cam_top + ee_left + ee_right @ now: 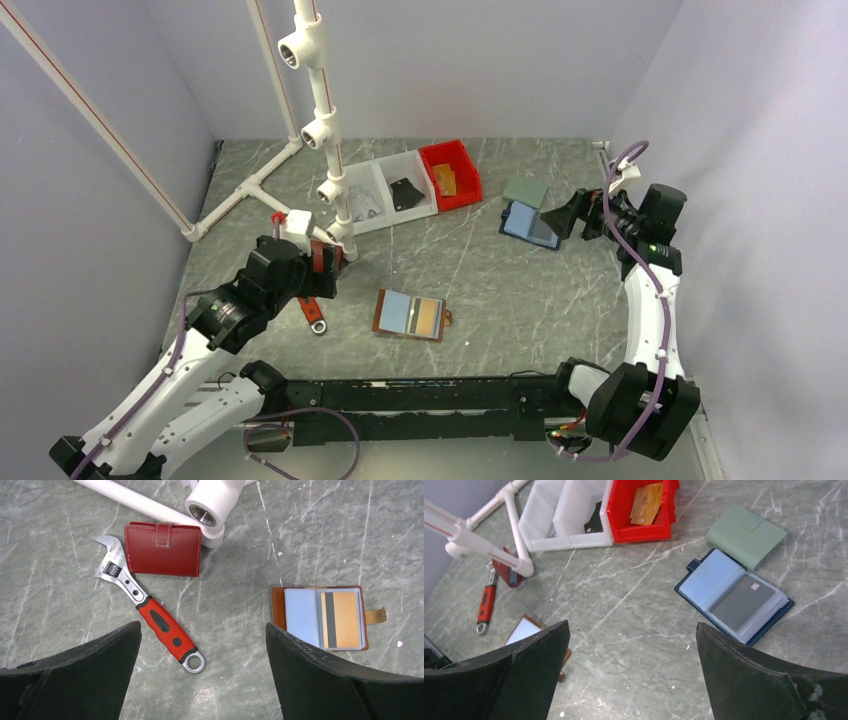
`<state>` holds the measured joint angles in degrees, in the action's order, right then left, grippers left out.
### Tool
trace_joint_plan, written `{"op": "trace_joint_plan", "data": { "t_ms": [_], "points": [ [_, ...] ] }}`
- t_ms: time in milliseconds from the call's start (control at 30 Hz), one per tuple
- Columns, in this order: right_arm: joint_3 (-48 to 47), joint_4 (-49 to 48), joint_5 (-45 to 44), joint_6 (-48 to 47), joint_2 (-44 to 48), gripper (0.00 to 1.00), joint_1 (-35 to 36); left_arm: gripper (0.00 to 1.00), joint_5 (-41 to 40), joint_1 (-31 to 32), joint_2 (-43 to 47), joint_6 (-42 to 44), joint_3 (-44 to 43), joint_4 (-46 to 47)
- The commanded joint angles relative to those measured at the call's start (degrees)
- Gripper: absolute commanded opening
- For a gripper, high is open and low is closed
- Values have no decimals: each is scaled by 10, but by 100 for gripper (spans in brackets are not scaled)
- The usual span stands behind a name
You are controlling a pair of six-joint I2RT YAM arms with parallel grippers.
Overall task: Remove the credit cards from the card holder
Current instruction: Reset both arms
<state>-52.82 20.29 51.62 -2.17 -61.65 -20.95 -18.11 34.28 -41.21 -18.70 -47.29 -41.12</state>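
Plainly, the left tool (202,627) gapes wide over the wrench (150,615), empty; the right tool (632,626) likewise, near the blue case (734,600).

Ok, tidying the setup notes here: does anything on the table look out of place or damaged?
Only the red-handled adjustable wrench, lying beside the dark red wallet: a workshop tool with no evident use here. The brown card holder lies open and flat; nothing looks spilled or damaged.

No lettering can be read anywhere. The adjustable wrench (150,612) bears tiny marks by its jaw, and the grey card (741,602) in the blue case (714,577) carries a pale patch, both illegible.
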Motion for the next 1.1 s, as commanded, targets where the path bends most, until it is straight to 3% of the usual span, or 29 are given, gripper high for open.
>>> {"op": "trace_joint_plan", "data": {
  "t_ms": [0,500,1067],
  "points": [
    [-4,-49,-23,67,6,100,-3,100,5,-6,19,15,-11,9],
    [37,-111,-19,103,30,100,-9,99,0,-9,27,14,-11,5],
    [38,-117,-22,113,32,100,-15,99,-6,-10,32,12,-11,4]
  ]
}}
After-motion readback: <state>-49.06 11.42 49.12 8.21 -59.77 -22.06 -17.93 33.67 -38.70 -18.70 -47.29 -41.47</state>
